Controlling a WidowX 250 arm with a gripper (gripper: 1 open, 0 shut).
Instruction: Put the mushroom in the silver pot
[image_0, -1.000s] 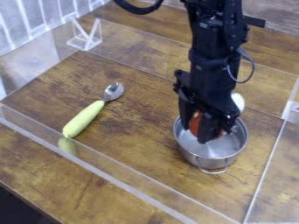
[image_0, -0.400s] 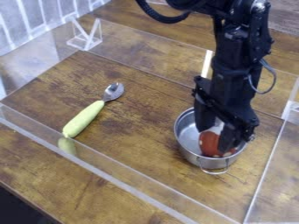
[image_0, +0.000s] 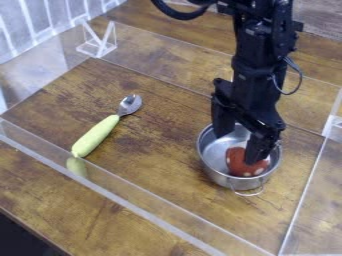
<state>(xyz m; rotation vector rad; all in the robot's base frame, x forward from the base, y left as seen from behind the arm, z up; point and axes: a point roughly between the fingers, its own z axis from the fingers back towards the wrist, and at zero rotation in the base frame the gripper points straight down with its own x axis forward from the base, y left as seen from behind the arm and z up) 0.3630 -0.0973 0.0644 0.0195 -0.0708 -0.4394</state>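
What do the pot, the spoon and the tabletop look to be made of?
Silver pot: apparently polished steel, with a bright mirror-like wall. Spoon: shiny metal bowl; matte yellow-green handle, probably plastic. Table: dark wood or wood-look laminate, with visible grain and plank seams.

Lab test rig; wooden tabletop (image_0: 160, 120) (clear acrylic walls (image_0: 147, 215))

High oblique view across wooden table (image_0: 160, 120)
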